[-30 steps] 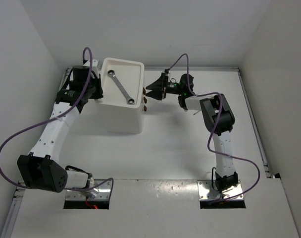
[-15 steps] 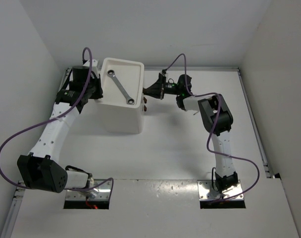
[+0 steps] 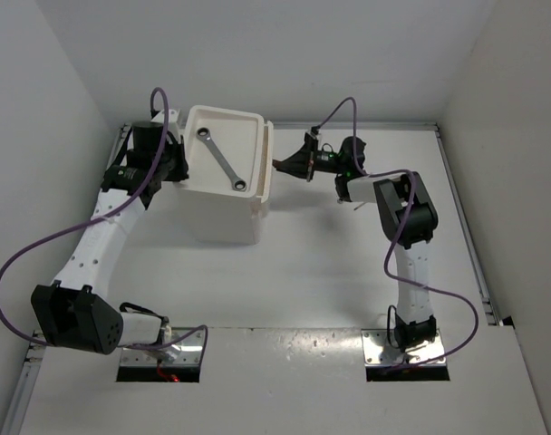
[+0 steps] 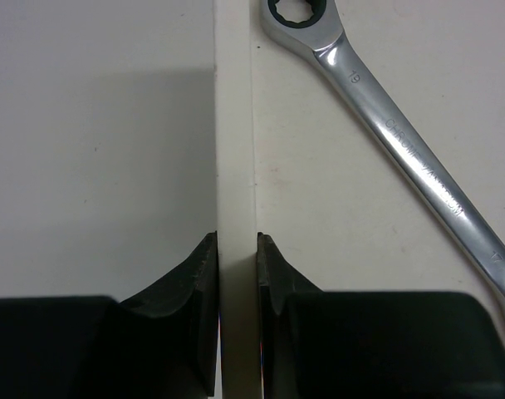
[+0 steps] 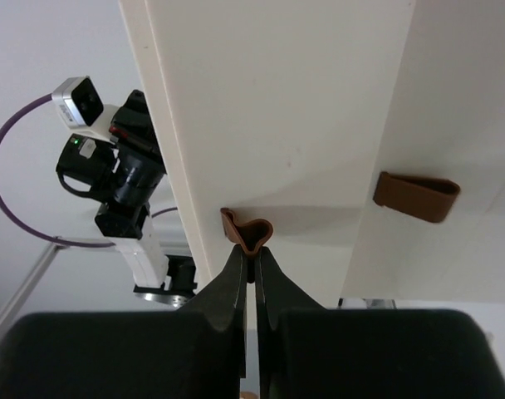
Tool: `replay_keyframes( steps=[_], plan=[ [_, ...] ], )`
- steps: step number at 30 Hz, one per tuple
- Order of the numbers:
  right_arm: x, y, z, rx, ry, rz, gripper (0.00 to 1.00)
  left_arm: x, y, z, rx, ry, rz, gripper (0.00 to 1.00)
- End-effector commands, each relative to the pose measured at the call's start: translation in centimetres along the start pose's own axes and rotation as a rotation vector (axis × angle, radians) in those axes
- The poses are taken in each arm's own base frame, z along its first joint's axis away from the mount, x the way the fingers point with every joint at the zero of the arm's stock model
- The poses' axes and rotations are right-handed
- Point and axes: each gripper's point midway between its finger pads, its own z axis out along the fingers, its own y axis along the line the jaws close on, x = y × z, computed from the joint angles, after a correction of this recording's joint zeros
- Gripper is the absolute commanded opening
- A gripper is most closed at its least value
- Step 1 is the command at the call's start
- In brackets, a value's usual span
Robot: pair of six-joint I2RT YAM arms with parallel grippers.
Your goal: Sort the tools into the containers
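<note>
The containers are one white drawer unit at the back left of the table. A silver wrench lies slantwise in its tray top, and it also shows in the left wrist view as a wrench. My left gripper is shut on the tray's left rim. My right gripper is shut on the reddish-brown handle of the top drawer. That drawer stands slightly out to the right. Part of another metal tool shows on the table under my right arm.
A second brown handle sits on the drawer front below. White walls close in the table on the left, back and right. My left arm shows beyond the unit in the right wrist view.
My right gripper has closed on the top drawer's handle and drawn back to the right. The drawer has slid a little way out. The left arm has stayed put.
</note>
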Motion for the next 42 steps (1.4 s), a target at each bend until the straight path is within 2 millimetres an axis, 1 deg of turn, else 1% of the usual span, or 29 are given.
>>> replay_keyframes(
  steps=[1, 4, 8, 10, 13, 14, 15, 16, 18, 21, 23, 24, 25, 26, 27, 28, 29, 30, 31, 32, 33, 34, 35, 36, 37, 38, 39, 40, 42],
  plan=[
    [-1.5, 1.8, -3.5, -0.035, -0.063, -0.108, 0.0, 1.7, -0.1, 0.3, 0.013, 0.043, -0.068, 0.0],
    [-1.6, 1.7, -5.3, -0.024, -0.081, -0.1, 0.0, 1.4, -0.1, 0.3, 0.014, 0.034, -0.068, 0.0],
    [-1.1, 2.0, -6.4, -0.022, -0.085, -0.107, 0.0, 1.5, -0.3, 0.3, 0.023, 0.035, -0.068, 0.0],
    [-0.7, 1.5, -6.6, -0.015, -0.074, -0.094, 0.01, 1.5, -0.3, 0.3, 0.023, 0.035, -0.068, 0.0],
    [-0.4, 1.8, -6.6, -0.014, -0.049, -0.106, 0.31, 1.3, -0.4, 0.4, 0.033, 0.036, -0.068, 0.0],
    [-0.2, 1.8, -6.6, -0.014, -0.037, -0.116, 0.39, 1.3, -0.7, 0.4, 0.051, 0.038, -0.058, 0.03],
    [-0.3, 2.1, -6.5, -0.018, -0.036, -0.126, 0.54, 0.9, -1.0, 0.3, 0.066, 0.029, -0.049, 0.07],
    [-0.4, 2.7, -6.5, -0.017, -0.036, -0.14, 0.58, 0.9, -1.2, 0.2, 0.081, 0.03, -0.049, 0.16],
    [-0.1, 3.5, -6.5, -0.021, -0.013, -0.176, 0.62, 0.0, -1.7, -0.1, 0.108, 0.011, -0.031, 0.21],
    [-0.6, 5.7, -7.7, -0.03, -0.004, -0.254, 0.62, -1.7, -1.9, -0.7, 0.121, -0.03, -0.011, 0.3],
    [-1.5, 6.4, -9.1, -0.019, -0.029, -0.292, 0.62, -2.5, -1.9, -1.2, 0.122, -0.047, 0.011, 0.34],
    [-1.5, 6.9, -9.7, -0.013, -0.03, -0.309, 0.62, -3.9, -2.1, -1.8, 0.136, -0.082, 0.035, 0.34],
    [-2.1, 7.0, -11.0, 0.0, -0.052, -0.315, 0.63, -4.5, -2.1, -2.2, 0.137, -0.093, 0.036, 0.41],
    [-2.4, 6.2, -11.7, 0.025, -0.06, -0.3, 0.65, -5.2, -2.2, -2.5, 0.138, -0.112, 0.046, 0.48],
    [-2.4, 6.6, -12.4, 0.037, -0.078, -0.313, 0.69, -6.9, -2.3, -3.4, 0.141, -0.155, 0.048, 0.63],
    [-2.6, 6.3, -13.2, 0.057, -0.097, -0.311, 0.69, -7.9, -2.4, -3.9, 0.142, -0.18, 0.058, 0.69],
    [-3.7, 5.6, -14.9, 0.093, -0.138, -0.432, 0.7, -8.6, -2.4, -4.5, 0.143, -0.196, 0.059, 0.75],
    [-3.6, 3.5, -16.0, 0.169, -0.167, -0.264, 0.7, -10.3, -2.3, -5.1, 0.131, -0.235, 0.06, 0.82],
    [-5.6, 4.3, -17.5, 0.262, -0.253, -0.325, 0.72, -11.2, -2.0, -5.7, 0.111, -0.261, 0.058, 0.85],
    [-5.9, 3.1, -18.2, 0.377, -0.26, -0.361, 0.72, -12.1, -1.9, -6.3, 0.104, -0.286, 0.057, 0.88],
    [-3.7, 0.9, -19.6, 0.533, -0.171, -0.39, 0.72, -12.9, -1.8, -6.9, 0.096, -0.309, 0.057, 0.89],
    [-5.3, 1.7, -20.8, 0.666, -0.199, -0.481, 0.72, -14.4, -1.5, -8.0, 0.076, -0.352, 0.054, 0.91],
    [-4.9, 1.6, -21.5, 0.725, -0.199, -0.496, 0.72, -15.0, -1.3, -8.4, 0.059, -0.37, 0.05, 0.91],
    [-5.0, 0.7, -23.2, 0.809, -0.235, -0.489, 0.72, -16.2, -0.6, -9.8, 0.019, -0.412, 0.042, 0.95],
    [-5.3, 0.7, -24.3, 0.859, -0.266, -0.511, 0.72, -16.2, -0.2, -9.9, -0.003, -0.414, 0.026, 0.95],
    [-5.0, 0.8, -25.3, 0.929, -0.265, -0.555, 0.72, -16.7, 0.2, -10.9, -0.026, -0.44, 0.02, 0.97],
    [-5.5, 0.3, -26.4, 1.002, -0.279, -0.568, 0.72, -16.8, 0.7, -11.4, -0.051, -0.451, 0.004, 0.98],
    [-5.7, -0.6, -28.6, 1.137, -0.313, -0.554, 0.72, -16.1, 1.1, -11.5, -0.075, -0.44, -0.013, 1.0],
    [-5.5, -1.5, -30.4, 1.225, -0.332, -0.516, 0.72, -15.4, 2.3, -11.6, -0.139, -0.432, -0.035, 1.0]
  ],
)
